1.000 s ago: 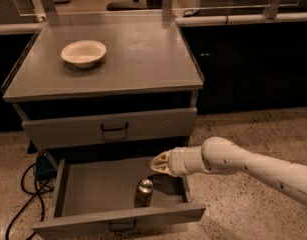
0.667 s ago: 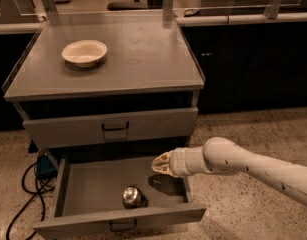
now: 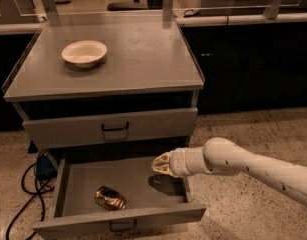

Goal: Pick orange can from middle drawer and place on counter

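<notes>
Camera view: the robot's gripper [image 3: 160, 164], at the end of a pale tubular arm [image 3: 243, 166], hangs over the rear corner of the wide shallow grey metal middle drawer [image 3: 127, 218], which stands pulled out. The fingers are partly open, and they hold nothing. A small dented orange-gold metallic can [image 3: 110, 198] lies on its side on the drawer floor. It is below the fingers and off toward the drawer's front wall, well apart from them. Above the fingers is a taller grey drawer front with a black handle [image 3: 110, 127], pushed closed. Higher again is the broad flat grey metal surface of the counter [image 3: 148, 59], where a shallow white bowl [image 3: 84, 52] sits upright, far from the fingers. Black cables [image 3: 30, 184] trail on the speckled floor beside the cabinet.
</notes>
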Controlling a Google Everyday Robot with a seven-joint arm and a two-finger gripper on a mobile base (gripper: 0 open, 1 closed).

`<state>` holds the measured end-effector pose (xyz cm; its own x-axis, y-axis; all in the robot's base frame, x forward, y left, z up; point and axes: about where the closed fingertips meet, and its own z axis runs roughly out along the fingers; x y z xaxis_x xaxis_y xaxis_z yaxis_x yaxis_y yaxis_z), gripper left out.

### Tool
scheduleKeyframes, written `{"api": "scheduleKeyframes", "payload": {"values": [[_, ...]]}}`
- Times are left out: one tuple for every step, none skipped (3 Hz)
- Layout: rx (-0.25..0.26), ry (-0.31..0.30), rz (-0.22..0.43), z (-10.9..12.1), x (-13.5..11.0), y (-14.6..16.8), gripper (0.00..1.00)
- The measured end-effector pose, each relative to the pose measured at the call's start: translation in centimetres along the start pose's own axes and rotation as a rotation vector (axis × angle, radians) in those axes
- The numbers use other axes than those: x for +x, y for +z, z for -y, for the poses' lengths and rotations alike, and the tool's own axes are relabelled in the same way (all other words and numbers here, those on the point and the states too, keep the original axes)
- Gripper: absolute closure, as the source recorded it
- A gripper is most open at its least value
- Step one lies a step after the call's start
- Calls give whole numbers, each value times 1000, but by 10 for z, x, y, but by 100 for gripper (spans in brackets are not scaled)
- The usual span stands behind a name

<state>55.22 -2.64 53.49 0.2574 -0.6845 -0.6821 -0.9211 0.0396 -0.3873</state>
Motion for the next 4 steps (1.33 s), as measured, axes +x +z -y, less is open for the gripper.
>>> {"api": "scheduleKeyframes", "payload": {"values": [[0, -1, 0, 0, 0, 0, 34], [1, -3, 1, 1, -1, 1, 11], [-20, -3, 53, -3, 6, 35, 0], [-85, 7, 125, -17, 11, 113, 0]]}}
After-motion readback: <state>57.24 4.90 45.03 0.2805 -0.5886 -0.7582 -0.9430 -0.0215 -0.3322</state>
